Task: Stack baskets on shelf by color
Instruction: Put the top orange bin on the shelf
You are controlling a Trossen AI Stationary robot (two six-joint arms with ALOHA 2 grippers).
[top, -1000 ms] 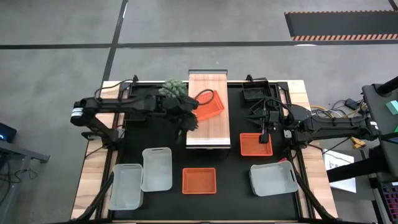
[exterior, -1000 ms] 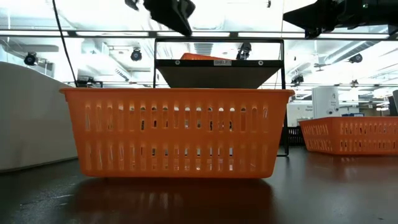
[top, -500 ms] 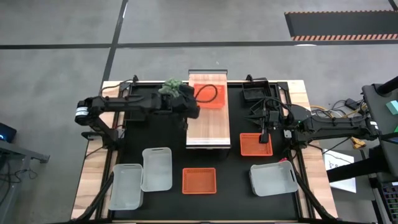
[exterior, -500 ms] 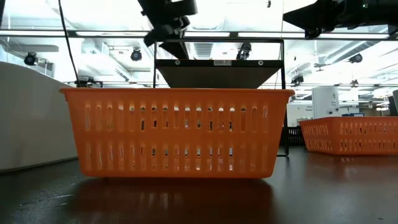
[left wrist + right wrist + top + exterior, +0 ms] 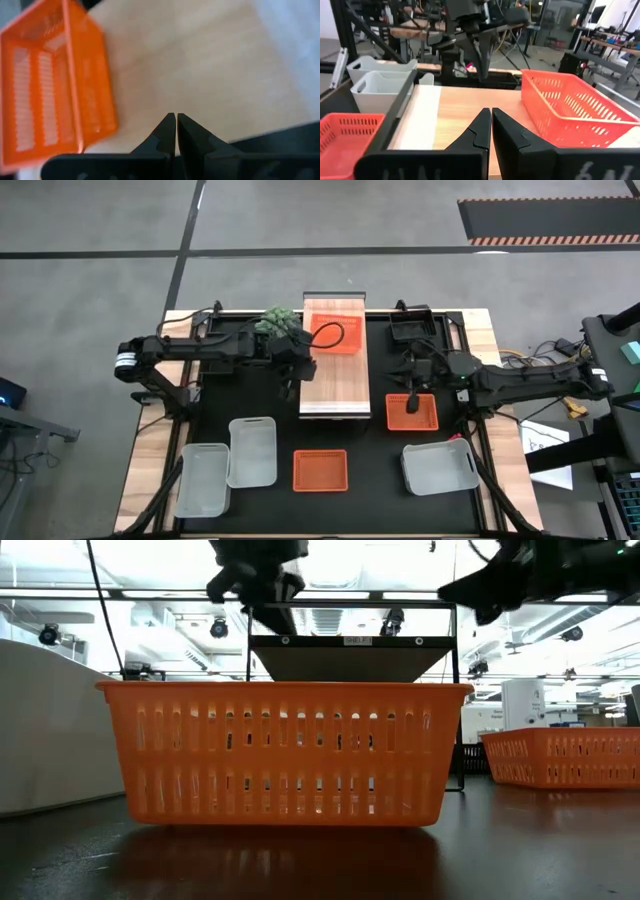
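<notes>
Having one red basket [image 5: 335,333] on the shelf [image 5: 335,385], we hold both jaws closed and empty, left gripper [image 5: 291,383] beside the shelf, right gripper [image 5: 412,402] over the next red one [image 5: 412,412], which needs opened jaws.

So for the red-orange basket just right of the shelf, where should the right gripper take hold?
Probably on a long wall's rim. The basket sits upright and open-topped on the table beside the shelf, with thin slotted walls. The right gripper, shut, hangs at its far edge, so coming straight down over that rim looks easiest.
</notes>
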